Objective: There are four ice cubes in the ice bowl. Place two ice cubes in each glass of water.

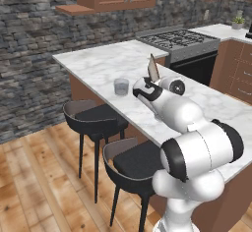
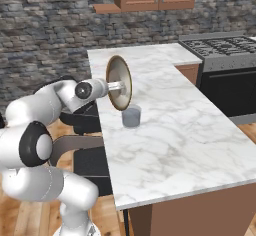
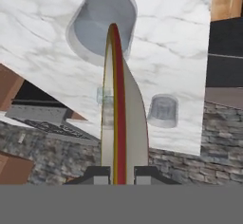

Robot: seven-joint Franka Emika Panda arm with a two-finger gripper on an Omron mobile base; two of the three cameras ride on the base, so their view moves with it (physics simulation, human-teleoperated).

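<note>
My gripper [image 2: 115, 86] is shut on the rim of the ice bowl [image 2: 120, 82] and holds it up on edge above the marble counter. In the hand view the ice bowl [image 3: 118, 118] appears edge-on, rising between my fingertips [image 3: 97, 175]. Two pale ice cubes [image 3: 106, 96] show against its left face, in mid-air over the counter. One glass of water [image 3: 102, 21] stands large just past the bowl's top edge. A second glass [image 3: 163, 110] stands farther off to the right. From the base, a glass [image 2: 131, 116] stands just below the tilted bowl; the same counter shows a glass [image 1: 121, 86] left of the bowl [image 1: 153, 69].
The marble counter [image 2: 165, 130] is an island with two dark bar stools [image 1: 96, 118] along its near side. A gas stove [image 1: 179, 42] stands behind it, and wooden cabinets hang on the stone wall.
</note>
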